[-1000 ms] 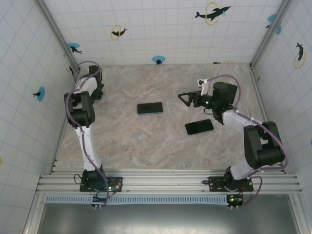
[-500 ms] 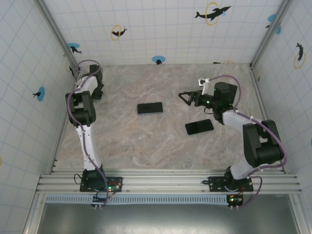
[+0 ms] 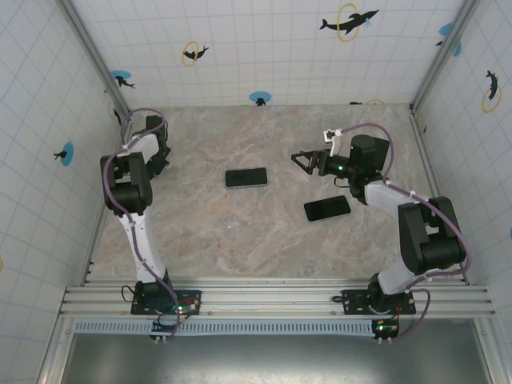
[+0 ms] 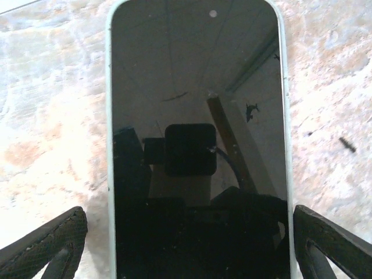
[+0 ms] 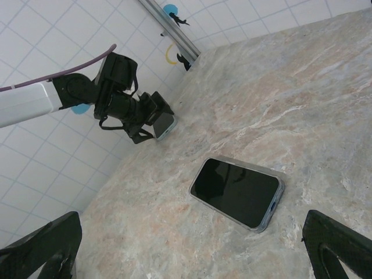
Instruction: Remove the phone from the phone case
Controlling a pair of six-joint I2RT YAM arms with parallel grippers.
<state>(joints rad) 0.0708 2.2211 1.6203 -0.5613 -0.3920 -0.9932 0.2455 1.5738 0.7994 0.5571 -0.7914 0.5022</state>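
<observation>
A dark-screened phone with a pale rim [image 4: 197,116] lies flat on the marble in the far left corner. My left gripper [image 4: 189,212] is open and straddles its near end, one finger on each side; its right finger [image 4: 325,238] is almost at the rim. The same phone [image 5: 164,123] and left gripper [image 5: 139,125] show in the right wrist view. A phone in a clear phone case [image 5: 237,192] lies mid-table [image 3: 246,177]. My right gripper [image 3: 302,160] hovers open to its right, holding nothing.
Another dark phone-like slab [image 3: 326,208] lies on the table under my right arm. Tiled walls and a metal corner post [image 3: 96,56] stand close behind my left gripper [image 3: 158,156]. Open marble lies between the two arms.
My left arm's elbow has swung slightly left, with its wrist staying in the back corner. My right gripper has stayed almost still. Neither mid-table slab has moved.
</observation>
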